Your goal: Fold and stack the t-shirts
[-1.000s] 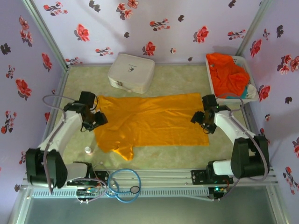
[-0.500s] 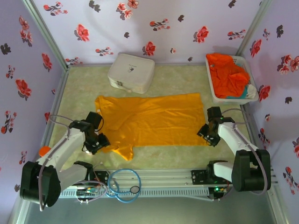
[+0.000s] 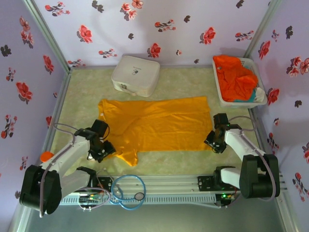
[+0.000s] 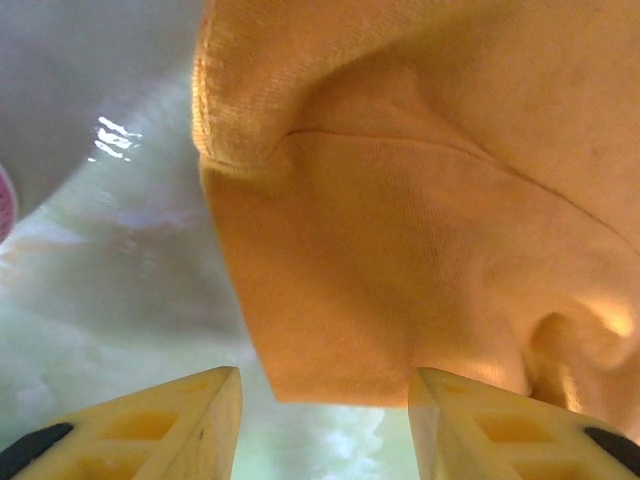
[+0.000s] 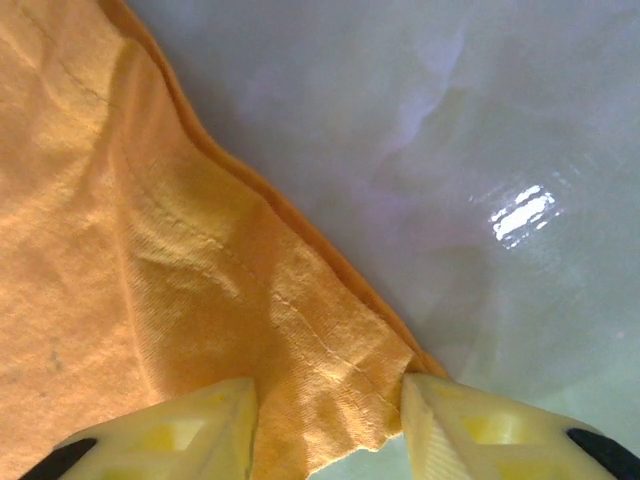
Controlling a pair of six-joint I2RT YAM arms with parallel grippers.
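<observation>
**A:** Count of t-shirts?

**B:** Two. One golden yellow-orange t-shirt (image 3: 159, 123) lies flat mid-table, long axis running left to right. One red-orange t-shirt (image 3: 234, 77) is bunched in the white basket (image 3: 237, 104) at the table's (image 3: 183, 79) far right corner. They are well apart and not stacked.

**A:** Is the yellow one folded?

**B:** Yes, in half lengthwise. It's a doubled layer with some wrinkles, and one flap sticks out toward the near edge on its left side.

**A:** Left gripper?

**B:** The left gripper (image 3: 107, 149) is low at the shirt's near left edge. In the wrist view its (image 4: 325, 385) jaws stand apart. A hemmed bit of yellow cloth reaches just into the gap and nothing is pinched. Call it released.

**A:** Right gripper?

**B:** The right gripper (image 3: 212, 141) is at the shirt's near right corner. In the wrist view its (image 5: 330, 395) fingers (image 5: 190, 425) straddle that corner, and wrinkled cloth fills the gap from side to side. I can't tell whether it's actually clamped.

**A:** Other items?

**B:** One white case (image 3: 136, 75) sits at the far edge, left of centre and just beyond the shirt. One small orange object (image 3: 45, 155) is at the left edge beside the left arm. One blue cable loop (image 3: 128, 192) lies on the near rail. Something teal shows in the basket under the red-orange shirt, but I can't tell what it is.
</observation>
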